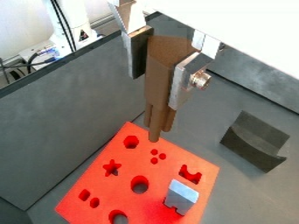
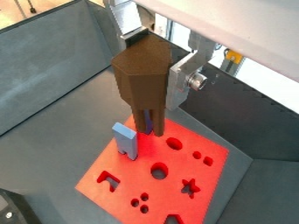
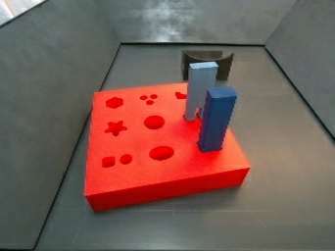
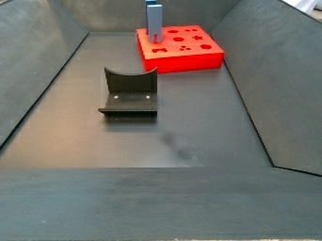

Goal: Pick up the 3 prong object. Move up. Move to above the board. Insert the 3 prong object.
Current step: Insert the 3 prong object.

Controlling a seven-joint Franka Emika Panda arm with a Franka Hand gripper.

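3 prong object (image 1: pixel 159 74): nearest the wrist cameras; brown, held upright between the silver fingers (image 1: pixel 187 74), prongs pointing down, also clear in the other wrist view (image 2: pixel 142 83).
Tool (image 1: pixel 160 80): closed on the 3 prong object, hanging above the board; not visible in either side view.
Prong tips: in both wrist views they hang clear above the red surface; no contact seen.
Board (image 1: pixel 122 188): red, flat on the table (image 4: pixel 189 122), with star, hexagon, circle and dot cut-outs; seen in a side view (image 3: pixel 144 157) and far back in another (image 4: pixel 189 52).
Blue blocks (image 3: pixel 210 103): two, standing upright on the board.
Fixture (image 4: pixel 128 94): dark bracket on the table, well apart from the board.
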